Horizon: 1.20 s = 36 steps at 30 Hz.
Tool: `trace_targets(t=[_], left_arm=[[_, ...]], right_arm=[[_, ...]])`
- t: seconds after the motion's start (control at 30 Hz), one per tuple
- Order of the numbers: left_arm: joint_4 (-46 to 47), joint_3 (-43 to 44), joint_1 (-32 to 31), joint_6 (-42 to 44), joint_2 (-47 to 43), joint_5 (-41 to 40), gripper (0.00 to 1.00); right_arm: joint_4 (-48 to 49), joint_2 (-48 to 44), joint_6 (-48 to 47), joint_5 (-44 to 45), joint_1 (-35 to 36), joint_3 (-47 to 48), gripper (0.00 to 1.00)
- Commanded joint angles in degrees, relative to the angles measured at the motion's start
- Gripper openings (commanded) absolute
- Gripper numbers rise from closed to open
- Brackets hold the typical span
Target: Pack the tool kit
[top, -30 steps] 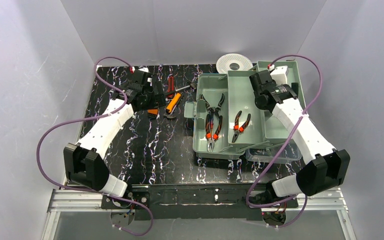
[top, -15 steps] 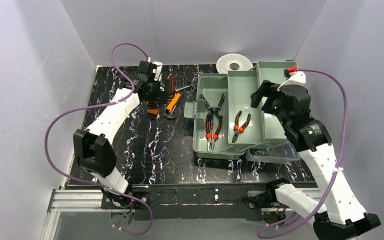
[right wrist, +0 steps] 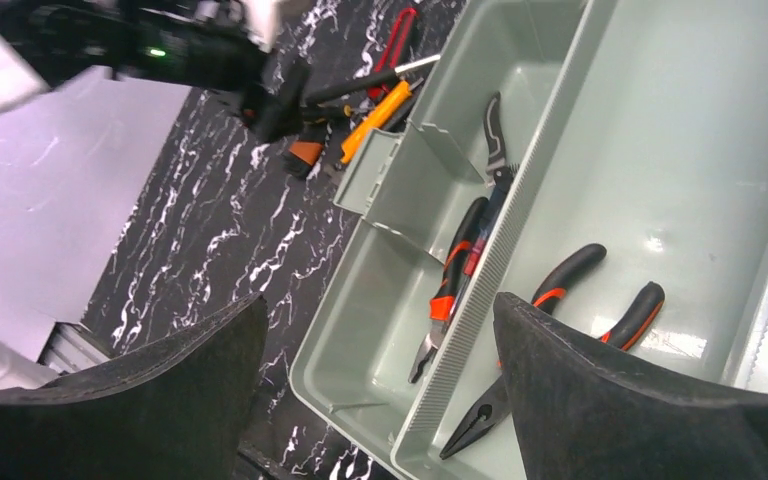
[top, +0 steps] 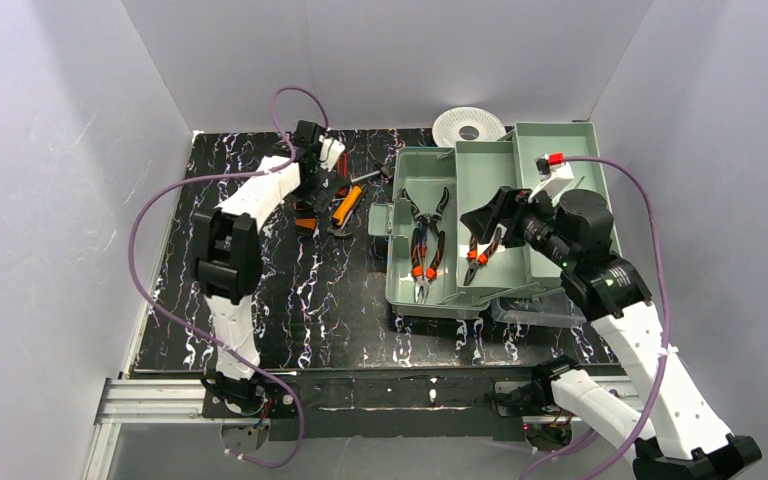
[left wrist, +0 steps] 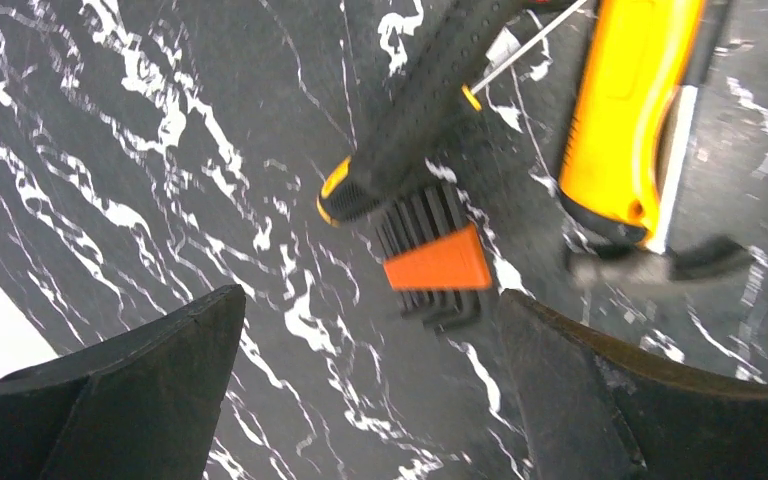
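Tool box (top: 560, 150), pale green, sits on the right half of your black marbled table (top: 290, 300). Its clear lid (top: 550, 310) lies at the near right corner. One pair of red-and-black pliers (top: 422, 245) lies in the left compartment and a second pair (top: 480, 255) in the middle tray. Your right gripper (top: 476, 222) hangs over that middle tray, jaws spread wide and holding nothing. Your left gripper (left wrist: 370, 310) is out over the loose tools left of the box, likewise spread with nothing between its fingers. It is poised just above a small orange holder (left wrist: 438, 268) of black rods (hex keys, perhaps; the wrist view is blurred). Beside that lie a black-handled screwdriver (left wrist: 415, 100) and an orange-handled tool (left wrist: 630, 100). A white spool (top: 468, 127) rests behind the box.
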Motion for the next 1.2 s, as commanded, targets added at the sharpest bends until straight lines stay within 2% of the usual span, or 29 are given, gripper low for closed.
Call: trace_targets(t=[0.0, 0.23, 0.43, 0.6, 0.63, 0.8, 0.87, 1.03, 1.17], left_arm=[[-3.33, 5.33, -0.12, 9.21, 5.89, -3.05, 0.96], [-2.88, 6.82, 2.33, 9.17, 9.97, 2.53, 0.82], [-5.29, 10.03, 5.5, 10.17, 12.25, 9.89, 0.81], [-5.44, 12.39, 6.04, 11.38, 14.04, 10.55, 0.81], [-5.9, 13.87, 6.19, 11.48, 14.81, 12.89, 0.79], [-12.84, 19.78, 6.34, 11.39, 19.94, 18.13, 0.67], [-13.58, 19.92, 6.32, 10.62, 21.19, 18.09, 0.62], [-18.2, 23.1, 6.36, 7.34, 24.07, 18.16, 0.41], [-20.2, 25.41, 6.34, 5.6, 22.1, 17.71, 0.34]], right_arm=[[2.58, -1.49, -0.12, -1.56, 0.29, 1.27, 0.9], [1.66, -2.66, 0.16, -0.64, 0.28, 1.46, 0.9], [1.25, -2.28, 0.1, -1.14, 0.29, 1.79, 0.9], [0.15, -1.71, 0.15, -1.52, 0.33, 3.12, 0.9], [0.11, -1.78, 0.08, -1.62, 0.34, 3.12, 0.9], [-0.08, -2.28, 0.14, -1.09, 0.43, 2.93, 0.9], [-0.2, -2.47, 0.27, -0.97, 0.43, 2.85, 0.9], [-0.76, -3.0, 0.57, -0.87, 0.51, 2.85, 0.9], [-0.94, -3.02, 0.62, -0.86, 0.51, 2.67, 0.9]])
